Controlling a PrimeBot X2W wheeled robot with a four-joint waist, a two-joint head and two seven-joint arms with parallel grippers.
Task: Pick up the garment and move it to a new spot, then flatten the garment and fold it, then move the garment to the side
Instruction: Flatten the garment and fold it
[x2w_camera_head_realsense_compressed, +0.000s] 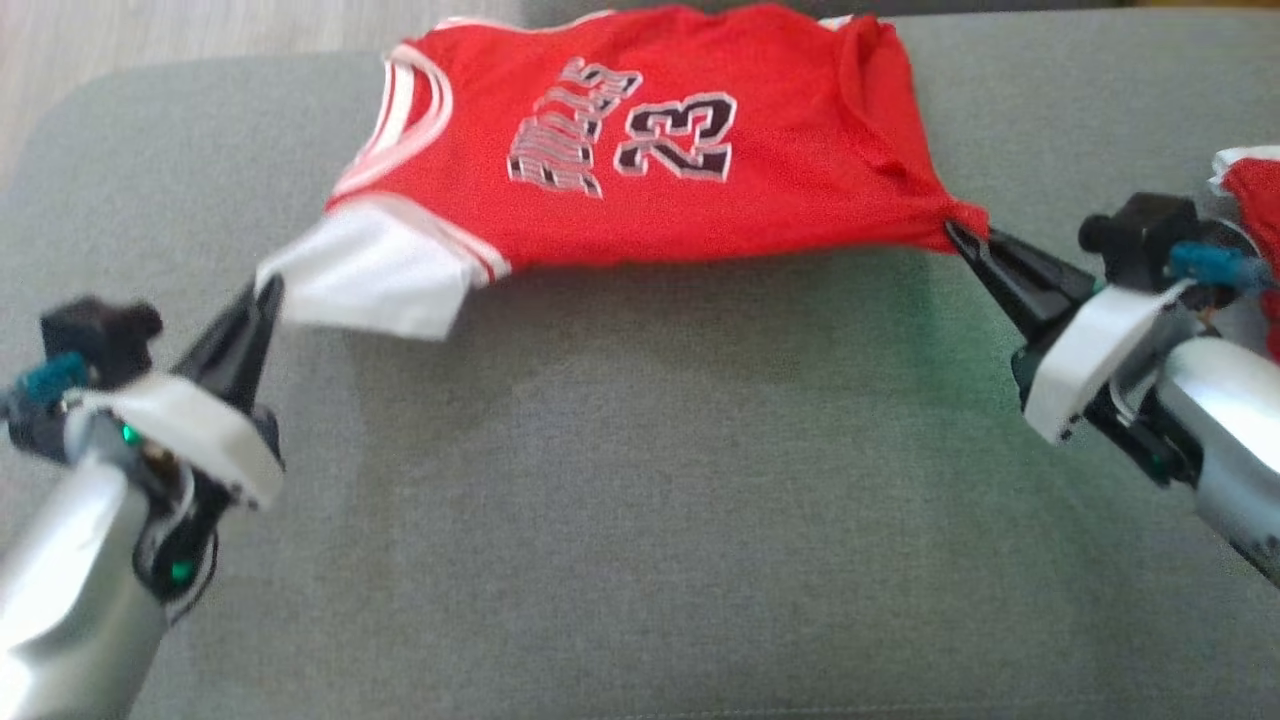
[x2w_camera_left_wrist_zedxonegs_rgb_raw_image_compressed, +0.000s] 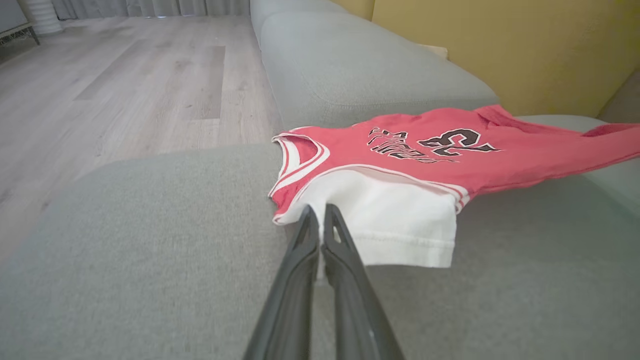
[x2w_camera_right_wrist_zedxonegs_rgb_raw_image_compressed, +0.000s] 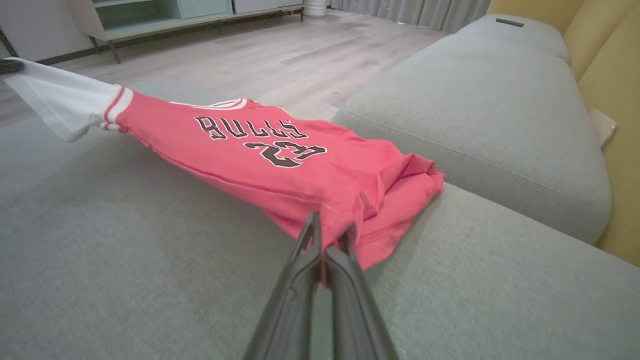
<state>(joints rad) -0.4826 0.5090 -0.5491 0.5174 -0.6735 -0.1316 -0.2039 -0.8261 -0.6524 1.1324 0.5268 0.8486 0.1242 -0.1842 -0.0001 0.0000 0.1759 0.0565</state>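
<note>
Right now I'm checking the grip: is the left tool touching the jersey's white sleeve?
Touching. The left wrist view shows the left tool closed on the white sleeve.

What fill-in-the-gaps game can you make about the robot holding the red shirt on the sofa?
1. The red basketball jersey has the number ____ on it.
2. The left gripper is shut on the jersey's ____ sleeve.
3. The right gripper pinches the jersey's ____ bottom corner.
4. Beneath the jersey lies a ____ fabric sofa cushion.

Missing words: 23; white; red; grey.
</note>
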